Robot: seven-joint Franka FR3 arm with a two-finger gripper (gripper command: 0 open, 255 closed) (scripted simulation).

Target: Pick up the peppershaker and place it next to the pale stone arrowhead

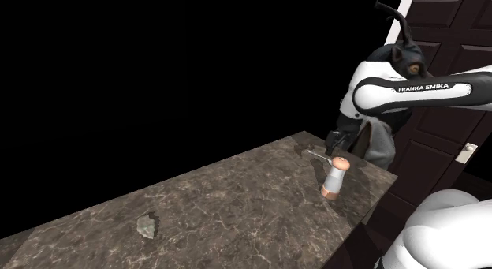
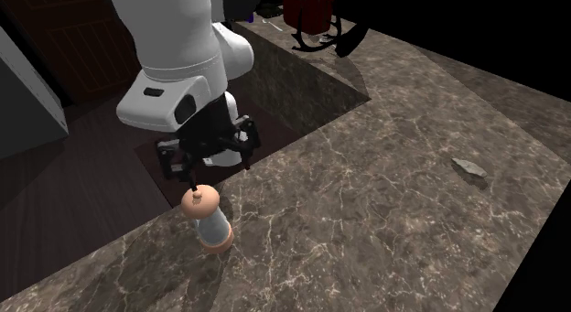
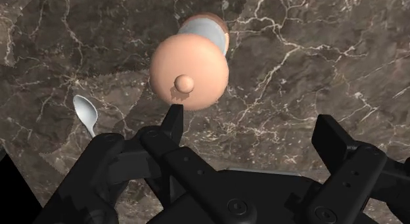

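Peppershaker (image 1: 335, 177) with a domed peach cap, a tiny round knob on top, a smooth pale grey cylindrical body and a flared peach foot stands upright on the dark brown marble countertop (image 1: 236, 200), close to the corner nearest the robot's stand. The stone slab is glossy and laced with thin white veins. In the wrist view the cap (image 3: 189, 71) looks matte and evenly rounded.

Above it hangs the all-black two-finger gripper (image 3: 253, 127), carried by the white arm (image 1: 418, 90) with dark joints. Its jaws are spread wide and clasp nothing. One blocky fingertip (image 3: 172, 121) sits just over the rim of the cap, and whether it touches cannot be told; the other finger is well off to the side over bare marble. The second exterior view shows the gripper (image 2: 218, 164) directly above the shaker's knob.

A slim shiny grey spoon (image 3: 85, 112) with an oval bowl lies flat on the stone just beside the shaker.

The pale grey stone arrowhead (image 1: 147, 225), a small, flat, rough-edged chip, lies well apart, far along the countertop. A dark brown panelled door (image 1: 441, 39) stands behind the arm.
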